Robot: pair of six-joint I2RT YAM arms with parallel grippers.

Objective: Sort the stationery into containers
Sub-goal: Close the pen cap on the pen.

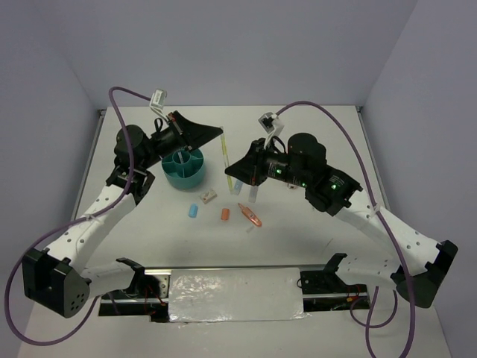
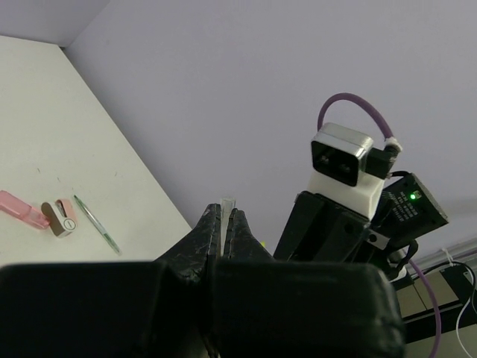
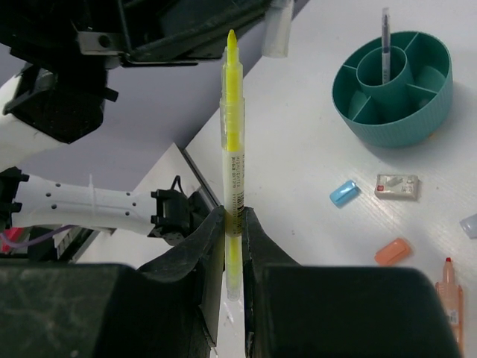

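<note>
Organizer [image 1: 186, 181]: 1, round teal tub w/ a centre cup and a ring of compartments, standing on the table [image 1: 298, 242] left of centre, under the L arm's wrist. 2 grippers meet above the table just right of it. The right gripper [image 1: 231, 173] is clamped on 1 yellow highlighter [image 1: 224, 153] near its lower end. The left gripper [image 1: 220, 133] is at the top end, jaws nearly closed on what is prob. a clear cap [image 2: 227, 203]. The right wrist view shows that cap just off the highlighter's bare tip; the top view is too small to show it. 1 thin pen [image 3: 385, 41] stands in the centre cup. Loose on the table near the organizer: 1 orange marker [image 1: 251, 215], 1 whitish-tan piece [image 1: 208, 196], 1 blue eraser [image 1: 193, 211] and 1 orange eraser [image 1: 225, 215], all apart from each other. Only the left wrist view shows 1 pink marker [image 2: 22, 209], 1 thin green pen [image 2: 97, 224] and 1 small pink-brown piece [image 2: 63, 218] between them.
</note>
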